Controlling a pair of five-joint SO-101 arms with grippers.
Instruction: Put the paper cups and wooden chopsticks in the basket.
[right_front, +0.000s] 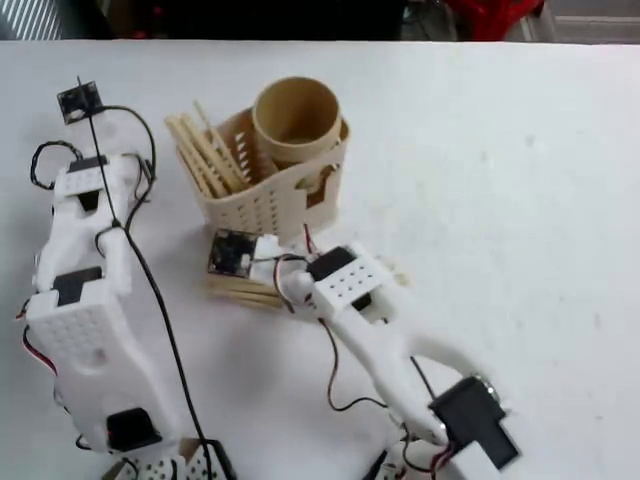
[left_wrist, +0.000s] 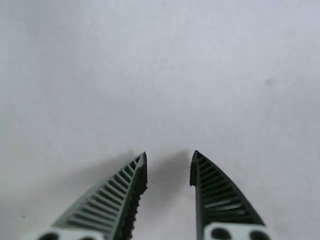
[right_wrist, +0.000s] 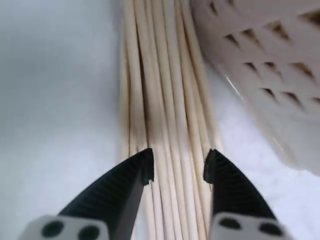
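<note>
Wooden chopsticks (right_wrist: 165, 100) lie bundled on the bench (right_front: 520, 180) beneath the tips of the parted, empty right jaws, basket (right_wrist: 265, 65) just beside; pick-up step judged in hand, next requiring descent, closure and lift; left jaws parted, holding nothing.

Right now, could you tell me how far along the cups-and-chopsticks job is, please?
Done: a paper cup and several chopsticks already sit in the basket. In hand: the right gripper, fingers open, straddles a bundle of chopsticks lying on the table beside the basket, not yet closed on it. Remaining: grip that bundle and put it in. The left gripper hangs open over bare table.
</note>
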